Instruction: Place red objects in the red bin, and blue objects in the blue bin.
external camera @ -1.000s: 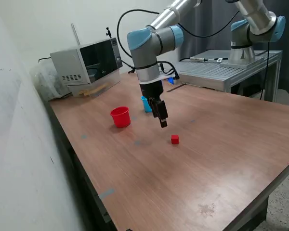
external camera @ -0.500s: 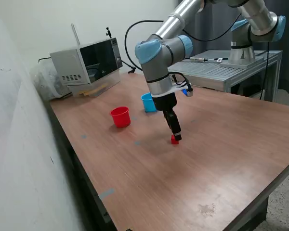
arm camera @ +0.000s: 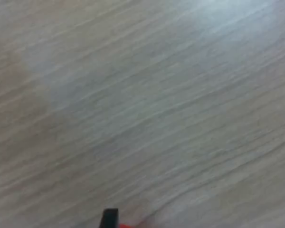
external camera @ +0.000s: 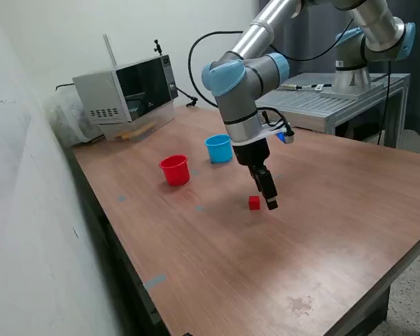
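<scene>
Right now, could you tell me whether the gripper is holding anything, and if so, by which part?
Nothing is held. The gripper is low beside the red cube, which sits on the table by itself.

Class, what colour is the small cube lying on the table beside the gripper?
Red; the cube shows best in the exterior view.
</scene>
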`<state>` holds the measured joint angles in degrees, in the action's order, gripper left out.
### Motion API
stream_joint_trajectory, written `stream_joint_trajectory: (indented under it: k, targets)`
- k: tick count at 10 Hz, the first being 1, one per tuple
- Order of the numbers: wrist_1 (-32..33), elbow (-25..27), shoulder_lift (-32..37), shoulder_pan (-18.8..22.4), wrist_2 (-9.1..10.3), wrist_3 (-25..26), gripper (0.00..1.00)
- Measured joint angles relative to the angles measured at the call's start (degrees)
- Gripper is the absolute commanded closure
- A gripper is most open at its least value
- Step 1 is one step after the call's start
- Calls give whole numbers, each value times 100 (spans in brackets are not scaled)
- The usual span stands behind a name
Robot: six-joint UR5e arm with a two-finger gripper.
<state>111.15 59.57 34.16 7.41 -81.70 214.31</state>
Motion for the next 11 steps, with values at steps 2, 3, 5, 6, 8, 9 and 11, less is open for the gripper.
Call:
stream_joint_trajectory:
  k: [2, 3, 5, 6, 8, 9, 11]
  targets:
    - [22, 0, -4, -44, -49, -302, 0]
    - [57, -1, -9, -53, -113, -685, 0]
    - [133, 11, -8, -56, -396, -2265, 0]
    - [145, 36, 1, -50, -743, -3278, 0]
    - [119, 95, 34, -31, -1351, -4913, 0]
    - [99, 125, 52, -19, -1473, -5383, 0]
    - [72, 199, 81, 56, -1525, -5814, 0]
